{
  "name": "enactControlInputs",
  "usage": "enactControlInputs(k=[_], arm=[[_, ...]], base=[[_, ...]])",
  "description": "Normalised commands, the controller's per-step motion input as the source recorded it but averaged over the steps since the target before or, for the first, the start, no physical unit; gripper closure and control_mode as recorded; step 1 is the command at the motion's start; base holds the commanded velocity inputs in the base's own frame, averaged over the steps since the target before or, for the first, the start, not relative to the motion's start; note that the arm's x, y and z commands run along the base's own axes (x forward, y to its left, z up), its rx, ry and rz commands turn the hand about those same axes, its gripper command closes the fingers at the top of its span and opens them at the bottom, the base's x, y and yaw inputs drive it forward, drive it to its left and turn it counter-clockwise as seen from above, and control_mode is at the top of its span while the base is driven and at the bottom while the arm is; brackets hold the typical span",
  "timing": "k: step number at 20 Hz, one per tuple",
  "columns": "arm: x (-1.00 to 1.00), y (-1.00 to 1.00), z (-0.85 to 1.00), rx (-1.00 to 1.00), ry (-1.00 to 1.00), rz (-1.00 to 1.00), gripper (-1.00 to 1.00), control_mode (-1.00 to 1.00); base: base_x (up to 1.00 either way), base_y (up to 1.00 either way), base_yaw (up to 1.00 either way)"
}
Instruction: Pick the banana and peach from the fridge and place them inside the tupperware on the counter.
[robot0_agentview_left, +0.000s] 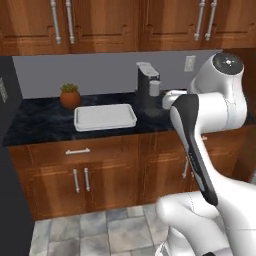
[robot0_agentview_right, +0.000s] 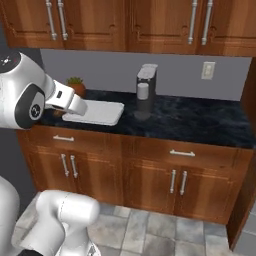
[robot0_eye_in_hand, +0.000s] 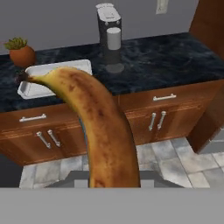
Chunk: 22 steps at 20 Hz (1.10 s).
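Yellow-brown banana (robot0_eye_in_hand: 103, 131) sits clenched in the tool, sticking up big in the hand view, well back from the black marbled worktop (robot0_agentview_left: 50, 125). Risk from here, as a guess: the fruit pokes a long way out of the grip, so a quick swing could twist it loose, or its far end could clip the coffee machine (robot0_agentview_left: 148, 85) or plant pot (robot0_agentview_left: 70, 96) near the drop spot. White tupperware (robot0_agentview_left: 105, 117) lies flat on the worktop beside the pot, and it looks empty so far, no peach inside.
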Motion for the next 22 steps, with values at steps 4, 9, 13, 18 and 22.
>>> enactControlInputs(k=[4,9,13,18,22], arm=[[0.0,0.0,0.0,0.0,0.0,0.0,1.0,1.0],[0.0,0.0,0.0,0.0,0.0,0.0,1.0,1.0],[0.0,0.0,0.0,0.0,0.0,0.0,1.0,1.0],[0.0,0.0,0.0,0.0,0.0,0.0,1.0,1.0],[0.0,0.0,0.0,0.0,0.0,0.0,1.0,1.0]], base=[[0.62,0.44,0.08],[0.69,0.52,0.07],[0.76,0.56,0.05],[0.7,0.45,0.06],[0.66,0.33,0.06]])
